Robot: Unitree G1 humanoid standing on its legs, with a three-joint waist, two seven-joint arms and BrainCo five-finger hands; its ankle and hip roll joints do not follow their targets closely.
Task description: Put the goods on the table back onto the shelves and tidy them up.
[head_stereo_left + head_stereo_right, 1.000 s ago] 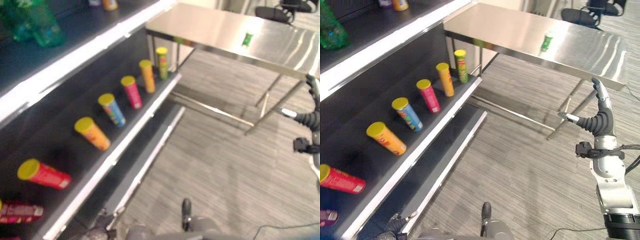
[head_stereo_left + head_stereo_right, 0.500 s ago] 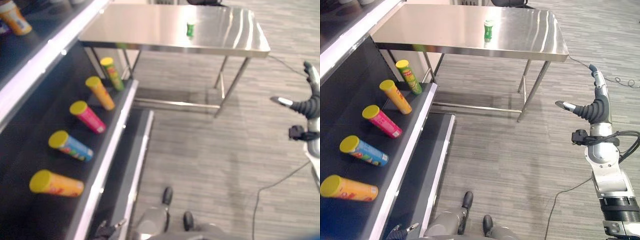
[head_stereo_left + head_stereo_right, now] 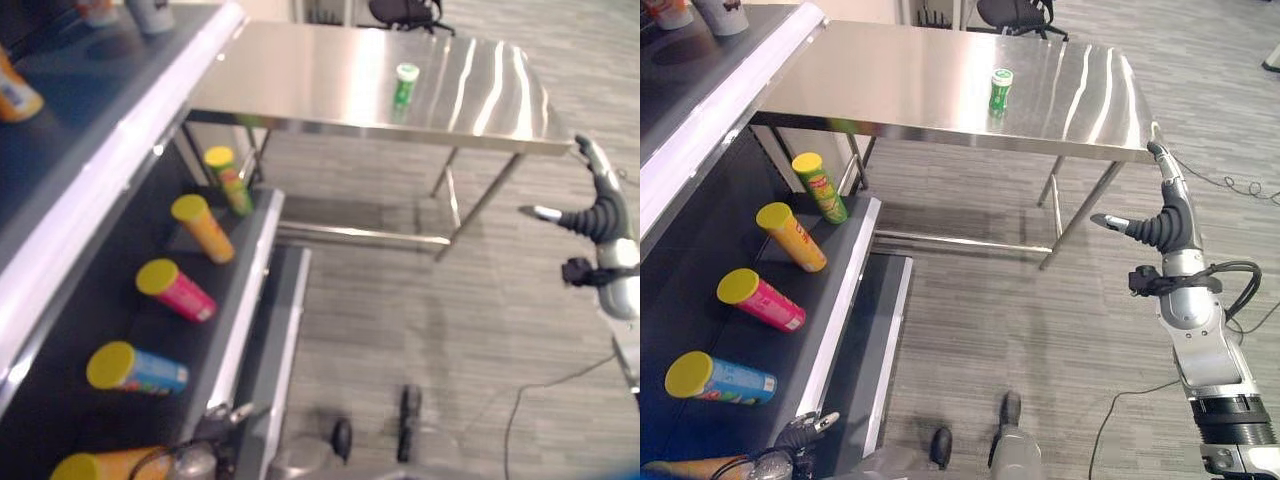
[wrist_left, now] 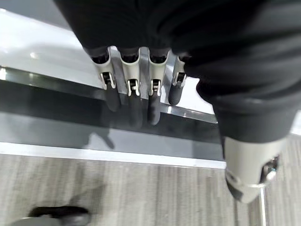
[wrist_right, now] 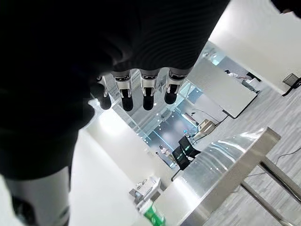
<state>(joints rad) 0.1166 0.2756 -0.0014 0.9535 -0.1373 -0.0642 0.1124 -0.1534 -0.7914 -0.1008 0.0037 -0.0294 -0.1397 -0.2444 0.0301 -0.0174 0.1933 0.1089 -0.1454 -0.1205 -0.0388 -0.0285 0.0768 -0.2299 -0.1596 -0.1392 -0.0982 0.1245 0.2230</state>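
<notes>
On the table (image 3: 940, 90), a steel one standing past the end of the shelves, a single small green bottle (image 3: 1000, 90) with a pale cap stands upright, well in from the near edge. It looks to be the only item left there to return.

Shelves (image 3: 835, 290) run along the robot's left. Middle shelf carries a row of yellow-lidded tubes standing upright: a green tube (image 3: 822, 188) nearest the table, then an orange tube (image 3: 792, 236), a pink tube (image 3: 760, 299) and a blue tube (image 3: 720, 377). All four stand well apart from one another, lids up. Top shelf holds a few other items at its far end, too cut off to name.

Right robot hand (image 3: 1155, 220): raised in the open aisle, level with the table's near corner, fingers straight and thumb spread, holding nothing. Near the table but well short of the bottle.

Left robot hand (image 4: 136, 89): seen in its wrist view hanging low beside a shelf edge, fingers straight and relaxed, empty.

Progress, as I judge it: shelf row largely stocked, and the tubes stand upright in a neat row. Bottle untouched, not yet grasped. Left to do: close on the table, reach across, take the bottle, then carry it to a shelf.
</notes>
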